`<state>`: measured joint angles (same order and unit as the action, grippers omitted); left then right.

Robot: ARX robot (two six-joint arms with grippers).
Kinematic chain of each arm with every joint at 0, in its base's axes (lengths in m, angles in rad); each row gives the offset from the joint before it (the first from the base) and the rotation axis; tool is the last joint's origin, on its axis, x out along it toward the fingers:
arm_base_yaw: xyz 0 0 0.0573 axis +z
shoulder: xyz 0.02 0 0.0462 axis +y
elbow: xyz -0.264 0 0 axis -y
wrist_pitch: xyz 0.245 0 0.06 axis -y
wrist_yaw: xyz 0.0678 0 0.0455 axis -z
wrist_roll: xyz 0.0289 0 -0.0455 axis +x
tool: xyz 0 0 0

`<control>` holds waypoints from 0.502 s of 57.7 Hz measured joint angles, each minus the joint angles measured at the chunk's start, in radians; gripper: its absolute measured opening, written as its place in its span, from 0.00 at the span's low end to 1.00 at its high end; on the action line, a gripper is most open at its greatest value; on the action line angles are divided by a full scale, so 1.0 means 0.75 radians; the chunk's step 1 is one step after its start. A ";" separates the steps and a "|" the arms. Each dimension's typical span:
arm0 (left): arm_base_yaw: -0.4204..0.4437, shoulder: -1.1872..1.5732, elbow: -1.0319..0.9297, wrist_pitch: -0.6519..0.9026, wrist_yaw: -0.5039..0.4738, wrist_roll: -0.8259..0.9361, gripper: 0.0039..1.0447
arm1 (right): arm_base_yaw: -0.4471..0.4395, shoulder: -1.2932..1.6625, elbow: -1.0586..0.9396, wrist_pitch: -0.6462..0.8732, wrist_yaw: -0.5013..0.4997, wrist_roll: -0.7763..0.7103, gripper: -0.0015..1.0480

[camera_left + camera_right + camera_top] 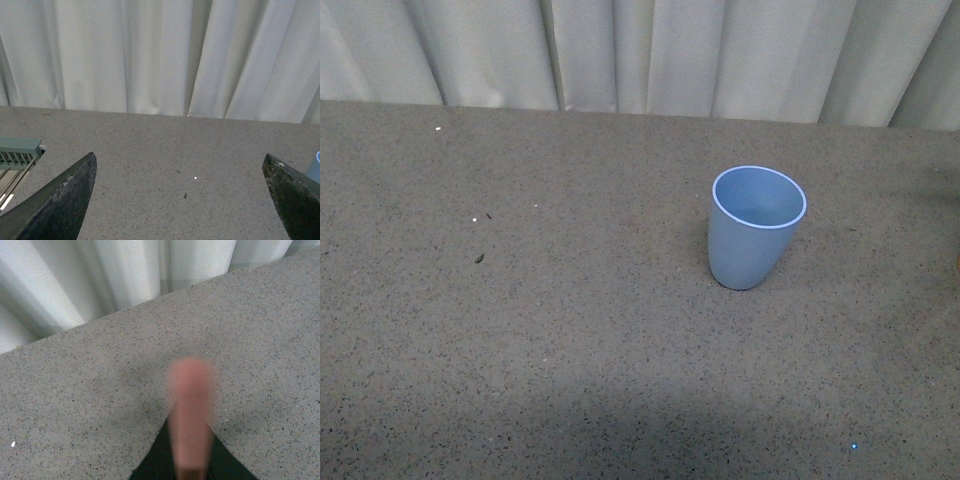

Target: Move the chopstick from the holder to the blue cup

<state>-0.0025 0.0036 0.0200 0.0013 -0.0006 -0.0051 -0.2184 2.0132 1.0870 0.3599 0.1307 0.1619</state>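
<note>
Left gripper (179, 156) gaping wide, holding nothing, teal holder (17, 152) sitting just beside.
Blue cup (757, 228) standing upright, right of centre.
Right gripper (192, 450) pinching blurred pink chopstick (192, 390).
Risk: stick slipping in pinch, or striking rim and tipping light cup.
Speckled grey tabletop (520, 350) running back to white curtain (620, 50).

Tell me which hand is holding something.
The right hand: it is shut on a blurred pinkish stick, probably the chopstick. The left hand is spread wide open, holding nothing.

White pleated curtain (620, 50) behind speckled grey tabletop (570, 350)
</note>
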 joint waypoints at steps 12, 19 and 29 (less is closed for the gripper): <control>0.000 0.000 0.000 0.000 0.000 0.000 0.94 | 0.004 -0.054 -0.043 0.020 -0.013 -0.028 0.01; 0.000 0.000 0.000 0.000 0.000 0.000 0.94 | 0.007 -0.109 -0.075 0.034 -0.021 -0.055 0.01; 0.000 0.000 0.000 0.000 0.000 0.000 0.94 | 0.019 -0.207 -0.134 0.078 -0.007 -0.159 0.01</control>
<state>-0.0025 0.0036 0.0200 0.0013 -0.0006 -0.0051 -0.2039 1.8580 0.9867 0.4183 0.1253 0.0429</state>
